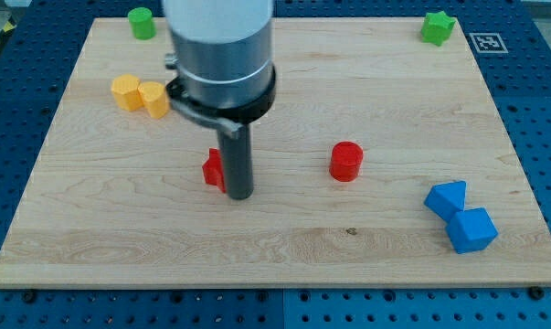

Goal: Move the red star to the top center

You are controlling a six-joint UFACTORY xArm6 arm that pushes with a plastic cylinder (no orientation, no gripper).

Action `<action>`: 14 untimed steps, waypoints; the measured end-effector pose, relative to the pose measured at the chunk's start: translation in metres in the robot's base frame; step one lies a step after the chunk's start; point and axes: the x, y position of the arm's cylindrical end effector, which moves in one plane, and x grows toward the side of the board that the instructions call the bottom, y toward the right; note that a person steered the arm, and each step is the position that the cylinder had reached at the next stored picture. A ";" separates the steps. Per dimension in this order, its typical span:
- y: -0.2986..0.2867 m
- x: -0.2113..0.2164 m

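Observation:
The red star (213, 169) lies left of the board's middle, mostly hidden behind my dark rod. My tip (240, 196) rests on the board right against the star's right and lower side. The arm's grey body covers the top centre of the wooden board (284, 247).
A red cylinder (345, 162) stands right of the rod. Two yellow blocks (139, 94) sit at the upper left. A green cylinder (142, 23) is at the top left, a green star (437, 27) at the top right. Two blue blocks (460, 216) lie at the lower right.

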 end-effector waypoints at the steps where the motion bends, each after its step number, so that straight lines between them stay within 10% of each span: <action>1: -0.027 0.009; 11: -0.035 -0.200; 14: 0.005 -0.204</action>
